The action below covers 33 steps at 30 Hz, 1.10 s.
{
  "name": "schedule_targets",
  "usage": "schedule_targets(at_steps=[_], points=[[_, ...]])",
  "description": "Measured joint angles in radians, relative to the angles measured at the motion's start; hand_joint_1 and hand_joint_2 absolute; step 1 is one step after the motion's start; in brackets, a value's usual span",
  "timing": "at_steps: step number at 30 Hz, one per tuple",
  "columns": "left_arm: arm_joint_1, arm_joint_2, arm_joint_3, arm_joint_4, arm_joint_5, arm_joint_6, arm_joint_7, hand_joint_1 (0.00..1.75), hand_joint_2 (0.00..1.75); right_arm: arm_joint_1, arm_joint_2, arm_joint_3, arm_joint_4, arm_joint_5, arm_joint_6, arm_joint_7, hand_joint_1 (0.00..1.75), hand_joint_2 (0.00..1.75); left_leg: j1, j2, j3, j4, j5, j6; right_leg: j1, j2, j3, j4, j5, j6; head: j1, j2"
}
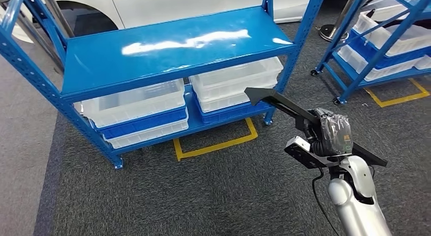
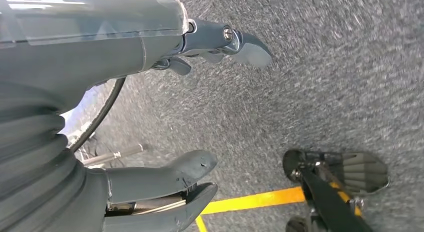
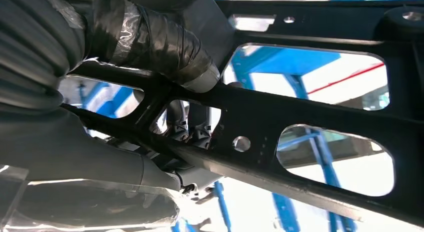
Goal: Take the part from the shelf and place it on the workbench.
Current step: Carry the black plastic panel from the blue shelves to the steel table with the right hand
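Note:
My right hand [image 1: 330, 134] grips a long black metal part [image 1: 277, 101], held in the air in front of the blue shelf [image 1: 167, 48], its far end pointing toward the shelf's lower right. In the right wrist view the part [image 3: 320, 127] is a flat black bracket with cut-out windows and small holes, and my right hand [image 3: 125, 57] wraps around one of its bars. My left hand [image 2: 150, 142] hangs over the grey carpet with its fingers apart and nothing in them.
The blue shelf's top board is bare. White and blue bins [image 1: 137, 106] sit on its lower level. A second blue rack on wheels [image 1: 376, 37] with bins stands at the right. Yellow tape marks [image 1: 213, 144] lie on the grey carpet.

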Motion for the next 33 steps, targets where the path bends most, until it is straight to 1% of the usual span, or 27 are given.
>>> schedule_targets(at_steps=[1, 2, 4, 5, 7, 8, 10, 11, 12, 13, 14, 15, 16, 18, 19, 20, 21, 22, 23, 25, 26, 27, 28, 29, 30, 31, 33], points=[[0.000, -0.001, 0.000, 0.000, -0.003, -0.002, 0.004, 0.00, 1.75, 0.000, 0.000, 0.002, 0.000, 0.001, 0.000, 0.001, 1.71, 1.75, 0.000, 0.012, 0.000, 0.003, -0.003, -0.002, -0.001, -0.010, 0.032, -0.055, 0.031, 0.000, 0.000, 0.000], [-0.001, -0.002, 0.000, 0.000, -0.006, -0.004, 0.008, 0.00, 1.75, -0.001, 0.001, 0.004, -0.002, 0.002, 0.000, 0.003, 1.71, 1.75, 0.000, 0.023, 0.001, 0.007, -0.006, -0.006, 0.002, -0.031, 0.069, -0.122, 0.055, -0.002, 0.000, 0.000], [-0.001, -0.004, 0.000, 0.000, -0.011, -0.005, 0.014, 0.00, 1.75, -0.002, 0.003, 0.007, -0.008, 0.003, 0.000, 0.007, 1.71, 1.75, -0.005, 0.042, 0.001, 0.015, -0.013, -0.016, 0.010, -0.063, 0.118, -0.216, 0.081, -0.014, 0.000, 0.000], [-0.001, -0.005, 0.000, 0.000, -0.014, -0.005, 0.015, 0.00, 1.75, -0.001, 0.004, 0.008, -0.012, 0.004, 0.000, 0.010, 1.71, 1.75, -0.008, 0.050, 0.002, 0.017, -0.016, -0.021, 0.015, -0.068, 0.122, -0.229, 0.079, -0.020, 0.000, 0.000], [-0.002, -0.005, 0.000, 0.000, -0.023, -0.004, 0.015, 0.00, 1.75, 0.005, 0.005, 0.009, -0.022, 0.004, 0.000, 0.015, 1.71, 1.75, -0.009, 0.065, 0.006, 0.017, -0.019, -0.032, 0.016, -0.045, 0.119, -0.228, 0.083, -0.031, -0.001, 0.000], [-0.002, -0.005, 0.000, 0.000, -0.027, -0.003, 0.015, 0.00, 1.75, 0.011, 0.005, 0.009, -0.028, 0.004, 0.000, 0.018, 1.71, 1.75, -0.007, 0.060, 0.007, 0.022, -0.027, -0.038, 0.014, -0.036, 0.119, -0.231, 0.085, -0.037, -0.001, 0.000], [-0.002, -0.006, -0.001, 0.000, -0.038, -0.003, 0.011, 0.00, 1.75, 0.020, 0.005, 0.009, -0.040, 0.005, 0.001, 0.022, 1.71, 1.75, -0.003, 0.021, -0.015, 0.079, -0.071, -0.046, 0.008, -0.017, 0.120, -0.237, 0.091, -0.051, -0.001, 0.000], [0.000, -0.007, -0.001, 0.000, -0.042, -0.003, 0.010, 0.00, 1.75, 0.024, 0.006, 0.009, -0.046, 0.005, 0.002, 0.023, 1.71, 1.75, -0.001, -0.004, -0.040, 0.138, -0.107, -0.048, 0.009, -0.008, 0.118, -0.237, 0.093, -0.055, -0.001, 0.000], [0.001, -0.007, -0.001, 0.000, -0.045, -0.003, 0.009, 0.00, 1.75, 0.027, 0.006, 0.009, -0.051, 0.005, 0.003, 0.023, 1.71, 1.75, 0.000, -0.019, -0.071, 0.208, -0.141, -0.049, 0.009, 0.002, 0.116, -0.237, 0.094, -0.058, -0.001, 0.000], [0.002, -0.007, -0.001, 0.000, -0.047, -0.003, 0.009, 0.00, 1.75, 0.032, 0.007, 0.009, -0.055, 0.005, 0.005, 0.024, 1.71, 1.75, 0.000, -0.026, -0.098, 0.269, -0.163, -0.050, 0.011, 0.014, 0.115, -0.236, 0.095, -0.059, -0.002, 0.000], [0.003, -0.007, -0.001, 0.000, -0.049, -0.003, 0.008, 0.00, 1.75, 0.038, 0.007, 0.010, -0.057, 0.005, 0.006, 0.024, 1.71, 1.75, 0.000, -0.030, -0.114, 0.303, -0.168, -0.050, 0.012, 0.026, 0.114, -0.235, 0.096, -0.060, -0.002, 0.000], [0.004, -0.006, -0.001, 0.000, -0.050, -0.003, 0.007, 0.00, 1.75, 0.042, 0.008, 0.010, -0.060, 0.006, 0.009, 0.025, 1.71, 1.75, 0.000, -0.032, -0.113, 0.298, -0.151, -0.049, 0.012, 0.039, 0.114, -0.233, 0.096, -0.060, -0.002, 0.000], [0.004, -0.006, -0.001, 0.000, -0.052, -0.004, 0.005, 0.00, 1.75, 0.047, 0.008, 0.010, -0.064, 0.006, 0.013, 0.027, 1.71, 1.75, 0.000, -0.037, -0.093, 0.254, -0.118, -0.046, 0.012, 0.052, 0.114, -0.231, 0.095, -0.060, -0.002, 0.000], [0.003, -0.006, -0.002, 0.000, -0.057, -0.006, -0.001, 0.00, 1.75, 0.050, 0.008, 0.011, -0.074, 0.007, 0.021, 0.031, 1.71, 1.75, 0.003, -0.078, -0.034, 0.118, -0.050, -0.039, 0.013, 0.077, 0.111, -0.224, 0.095, -0.056, -0.001, 0.000], [0.003, -0.006, -0.003, 0.000, -0.061, -0.007, -0.003, 0.00, 1.75, 0.050, 0.009, 0.012, -0.080, 0.007, 0.025, 0.034, 1.71, 1.75, 0.004, -0.099, -0.011, 0.067, -0.034, -0.036, 0.012, 0.089, 0.107, -0.221, 0.095, -0.052, -0.001, 0.000], [0.002, -0.005, -0.004, 0.000, -0.065, -0.009, -0.004, 0.00, 1.75, 0.051, 0.010, 0.012, -0.085, 0.007, 0.028, 0.037, 1.71, 1.75, 0.004, -0.116, 0.000, 0.040, -0.031, -0.034, 0.010, 0.101, 0.102, -0.220, 0.097, -0.046, -0.001, 0.000], [0.000, -0.005, -0.005, 0.000, -0.070, -0.010, -0.004, 0.00, 1.75, 0.052, 0.010, 0.013, -0.091, 0.007, 0.032, 0.040, 1.71, 1.75, 0.003, -0.118, 0.004, 0.032, -0.034, -0.033, 0.007, 0.113, 0.097, -0.221, 0.101, -0.037, -0.001, 0.000], [-0.003, -0.006, -0.007, 0.000, -0.074, -0.011, -0.005, 0.00, 1.75, 0.054, 0.010, 0.013, -0.097, 0.006, 0.035, 0.043, 1.71, 1.75, 0.003, -0.107, 0.006, 0.026, -0.033, -0.029, 0.005, 0.124, 0.093, -0.224, 0.106, -0.029, -0.001, 0.000], [-0.006, -0.006, -0.008, 0.000, -0.077, -0.011, -0.005, 0.00, 1.75, 0.059, 0.010, 0.013, -0.104, 0.004, 0.038, 0.045, 1.71, 1.75, 0.004, -0.094, 0.009, 0.020, -0.028, -0.024, 0.003, 0.123, 0.091, -0.224, 0.107, -0.023, -0.001, 0.000], [-0.010, -0.008, -0.010, 0.000, -0.083, -0.009, -0.005, 0.00, 1.75, 0.064, 0.009, 0.014, -0.114, -0.001, 0.041, 0.049, 1.71, 1.75, 0.007, -0.068, 0.014, 0.005, -0.017, -0.010, 0.007, 0.076, 0.071, -0.186, 0.081, -0.014, 0.002, 0.000], [-0.010, -0.008, -0.011, 0.000, -0.085, -0.008, -0.006, 0.00, 1.75, 0.066, 0.008, 0.014, -0.117, -0.004, 0.043, 0.050, 1.71, 1.75, 0.006, -0.054, 0.015, 0.001, -0.014, -0.006, 0.007, 0.043, 0.048, -0.138, 0.051, -0.011, 0.003, 0.000], [-0.009, -0.008, -0.011, 0.000, -0.087, -0.007, -0.008, 0.00, 1.75, 0.068, 0.008, 0.014, -0.120, -0.007, 0.046, 0.051, 1.71, 1.75, 0.005, -0.041, 0.015, 0.000, -0.014, -0.003, 0.007, 0.020, 0.019, -0.076, 0.019, -0.007, 0.005, 0.000], [-0.008, -0.008, -0.011, 0.000, -0.087, -0.006, -0.010, 0.00, 1.75, 0.071, 0.008, 0.014, -0.121, -0.010, 0.048, 0.051, 1.71, 1.75, 0.003, -0.027, 0.015, 0.000, -0.015, -0.003, 0.005, 0.010, -0.009, -0.017, -0.006, -0.003, 0.005, 0.000], [-0.007, -0.008, -0.011, 0.000, -0.087, -0.006, -0.014, 0.00, 1.75, 0.075, 0.008, 0.014, -0.122, -0.011, 0.050, 0.051, 1.71, 1.75, 0.003, -0.013, 0.015, 0.001, -0.016, -0.003, 0.003, 0.006, -0.026, 0.021, -0.015, 0.000, 0.005, 0.000], [-0.007, -0.008, -0.011, 0.000, -0.087, -0.006, -0.017, 0.00, 1.75, 0.078, 0.008, 0.014, -0.122, -0.012, 0.052, 0.051, 1.71, 1.75, 0.002, 0.001, 0.015, 0.001, -0.017, -0.004, 0.002, 0.003, -0.025, 0.024, -0.007, 0.003, 0.005, 0.000], [-0.008, -0.008, -0.011, 0.000, -0.087, -0.006, -0.020, 0.00, 1.75, 0.079, 0.008, 0.014, -0.124, -0.012, 0.052, 0.051, 1.71, 1.75, 0.002, 0.014, 0.015, 0.003, -0.019, -0.005, 0.001, -0.003, -0.004, -0.012, 0.019, 0.004, 0.005, 0.000], [-0.011, -0.009, -0.011, 0.000, -0.087, -0.006, -0.025, 0.00, 1.75, 0.078, 0.008, 0.014, -0.129, -0.013, 0.053, 0.051, 1.71, 1.75, 0.000, 0.036, 0.016, 0.009, -0.027, -0.013, 0.005, -0.036, 0.067, -0.141, 0.073, 0.000, 0.005, 0.000]])
